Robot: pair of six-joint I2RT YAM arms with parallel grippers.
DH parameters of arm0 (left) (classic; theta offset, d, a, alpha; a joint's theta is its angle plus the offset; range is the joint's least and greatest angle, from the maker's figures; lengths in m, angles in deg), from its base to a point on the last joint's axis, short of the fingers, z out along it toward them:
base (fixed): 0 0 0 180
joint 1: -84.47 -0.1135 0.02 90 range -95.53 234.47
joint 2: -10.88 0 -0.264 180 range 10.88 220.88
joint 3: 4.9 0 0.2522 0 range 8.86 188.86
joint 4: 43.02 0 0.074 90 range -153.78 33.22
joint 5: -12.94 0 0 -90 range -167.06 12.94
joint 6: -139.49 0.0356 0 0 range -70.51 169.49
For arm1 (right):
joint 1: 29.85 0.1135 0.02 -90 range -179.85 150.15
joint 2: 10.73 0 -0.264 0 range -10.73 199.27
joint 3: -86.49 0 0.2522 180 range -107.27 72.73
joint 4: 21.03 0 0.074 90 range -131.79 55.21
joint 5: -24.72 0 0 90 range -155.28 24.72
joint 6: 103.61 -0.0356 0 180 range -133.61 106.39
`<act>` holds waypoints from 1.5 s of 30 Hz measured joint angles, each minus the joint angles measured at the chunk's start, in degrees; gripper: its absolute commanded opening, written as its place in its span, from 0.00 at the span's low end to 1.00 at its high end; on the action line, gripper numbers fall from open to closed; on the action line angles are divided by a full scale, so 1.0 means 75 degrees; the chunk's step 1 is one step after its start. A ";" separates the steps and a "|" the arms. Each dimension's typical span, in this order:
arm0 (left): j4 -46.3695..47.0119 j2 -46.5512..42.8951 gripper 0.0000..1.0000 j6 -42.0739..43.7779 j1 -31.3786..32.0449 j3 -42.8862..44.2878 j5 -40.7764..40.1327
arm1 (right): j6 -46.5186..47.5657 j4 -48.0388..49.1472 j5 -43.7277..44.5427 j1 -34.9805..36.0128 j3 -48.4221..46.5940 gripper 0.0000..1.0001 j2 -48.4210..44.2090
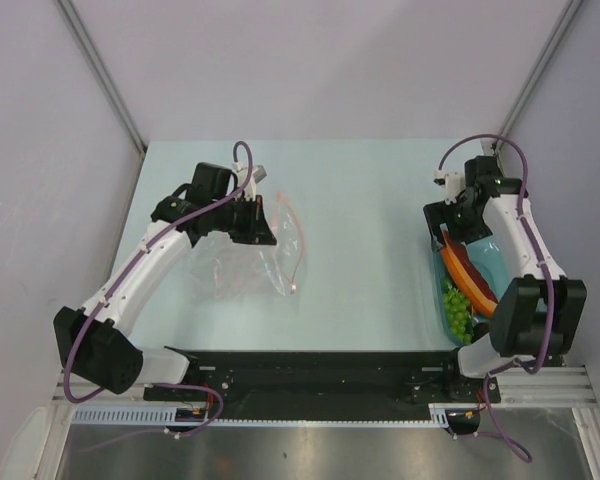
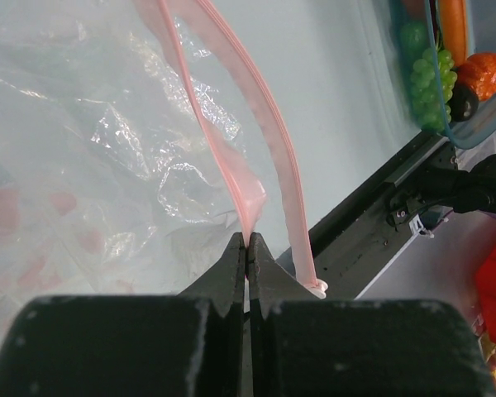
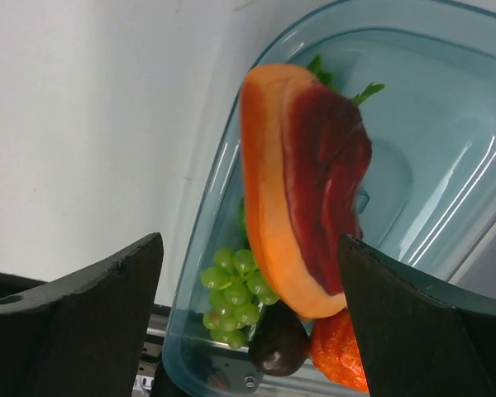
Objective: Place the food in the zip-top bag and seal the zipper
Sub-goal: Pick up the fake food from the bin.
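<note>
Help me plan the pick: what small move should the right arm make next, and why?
Probably lower the right gripper to the orange slice: its open jaws are still above it, over the teal bowl, and the left gripper holds the zipper.

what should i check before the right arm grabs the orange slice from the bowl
1. Left gripper shut on one lip of the zipper: ok.
2. Bag mouth open, with its two pink strips apart: ok.
3. Right gripper open above the bowl: ok.
4. Orange slice between the open fingers: not yet, it lies below them. One finger is plainly clear of it; whether the other touches it, cannot tell.
5. Grape bunch out of the closing path: cannot tell. It lies right beside the slice.
</note>
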 measured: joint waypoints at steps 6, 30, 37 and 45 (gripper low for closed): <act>0.0000 0.0000 0.00 0.0003 0.0000 0.0000 0.0000 | -0.0367 -0.0029 0.0367 -0.0006 -0.0796 0.85 0.1320; 0.0012 -0.0003 0.00 0.0009 0.0000 -0.0052 0.0003 | -0.0664 -0.1378 0.0676 0.0169 -0.2649 0.44 0.3462; 0.0026 -0.0003 0.00 0.0009 0.0000 -0.0055 0.0003 | -0.0530 -0.1498 0.0615 0.0073 -0.2672 0.01 0.3445; 0.0058 -0.0006 0.00 0.0006 0.0000 -0.0055 -0.0003 | -0.0213 -0.1641 0.0583 -0.0082 -0.2693 0.00 0.2591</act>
